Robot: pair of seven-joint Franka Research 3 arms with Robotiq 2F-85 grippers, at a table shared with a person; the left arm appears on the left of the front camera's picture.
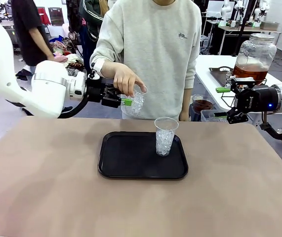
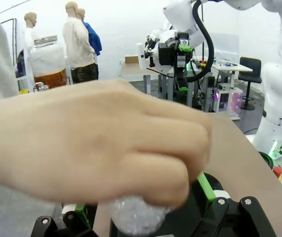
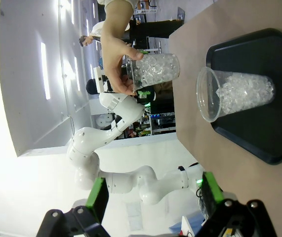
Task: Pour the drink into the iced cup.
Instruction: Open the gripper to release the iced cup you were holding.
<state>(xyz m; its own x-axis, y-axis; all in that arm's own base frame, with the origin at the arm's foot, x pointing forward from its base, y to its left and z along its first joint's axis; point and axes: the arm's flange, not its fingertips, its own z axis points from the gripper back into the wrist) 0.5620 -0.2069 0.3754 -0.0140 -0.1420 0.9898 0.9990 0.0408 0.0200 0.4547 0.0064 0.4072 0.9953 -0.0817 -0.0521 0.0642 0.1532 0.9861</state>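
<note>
Amber drink (image 1: 249,74) sat in the jar (image 1: 254,49) far right, unpoured. Left gripper (image 1: 124,99) stood wide around an iced cup (image 1: 137,103) that a hand (image 1: 127,79) gripped. Right gripper (image 1: 226,103) gaped, empty. Second cup (image 1: 165,138) waited on the tray (image 1: 126,158). A handover, I judged; next called for fetching the drink.

Two iced cups (image 1: 165,140) (image 1: 139,104), one black tray (image 1: 126,158), one drink jar (image 1: 253,57), two tools (image 1: 130,100) (image 1: 228,103)

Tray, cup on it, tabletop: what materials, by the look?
Tray: probably black plastic, matte with a soft sheen, moulded raised rim. Cup: thin clear plastic, ice visible through the wall. Tabletop: tan, matte; laminate or a mat, can't tell.
</note>
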